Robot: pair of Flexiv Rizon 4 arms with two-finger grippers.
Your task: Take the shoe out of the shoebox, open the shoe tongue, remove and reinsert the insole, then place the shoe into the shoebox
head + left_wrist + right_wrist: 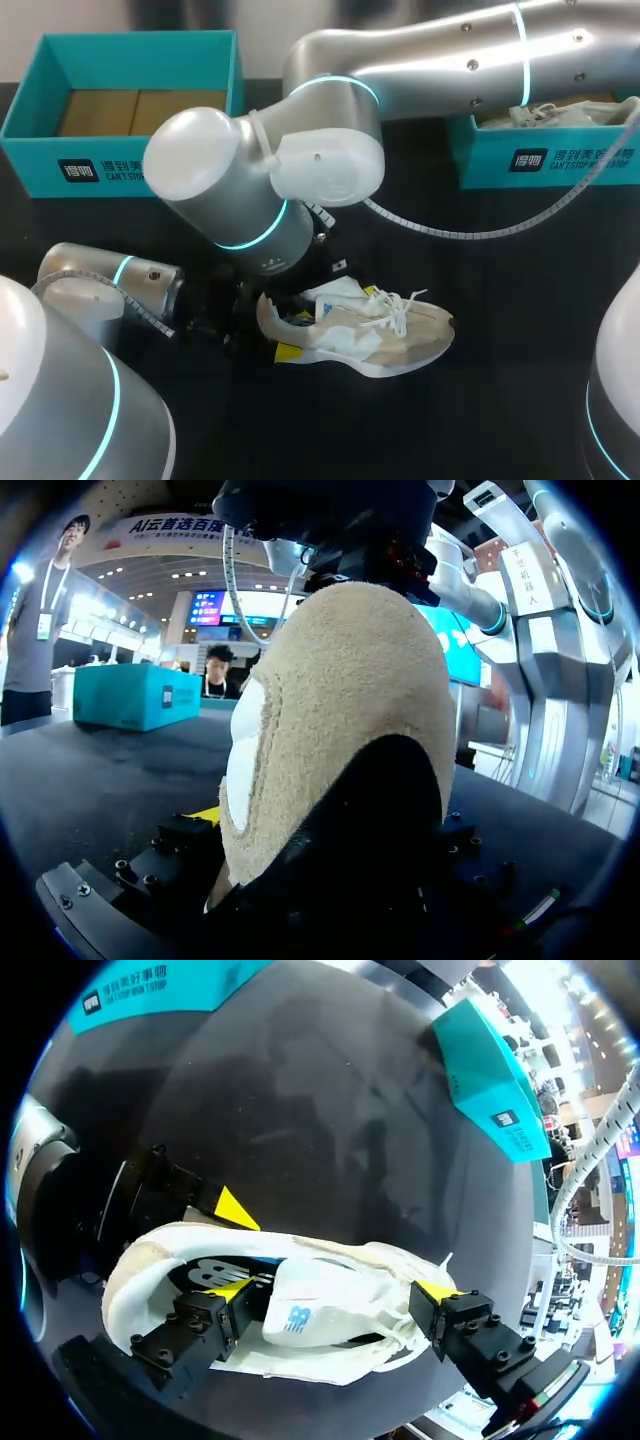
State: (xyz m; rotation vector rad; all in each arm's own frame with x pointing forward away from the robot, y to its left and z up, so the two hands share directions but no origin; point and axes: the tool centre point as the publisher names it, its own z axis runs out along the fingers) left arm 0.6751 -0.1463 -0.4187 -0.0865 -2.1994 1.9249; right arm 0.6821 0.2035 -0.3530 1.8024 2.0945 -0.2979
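resting on black table (pixel 500 300), shoe (pixel 390 335) under wide-open right tool (pixel 335 1292); left tool (pixel 262 330) grip unclear

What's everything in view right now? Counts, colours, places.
left open cardboard shoebox: 1, teal, far left of table, brown inside
right cardboard shoebox: 1, teal, far right of table, something white inside, unclear what
beige and white suede sneaker: 1, white laces, middle of table
black table: 1, under everything
left pincer: 1, yellow tips, shut on the sneaker's heel
right pincer: 1, yellow tips, open, one finger inside the sneaker's opening, the other by the laces
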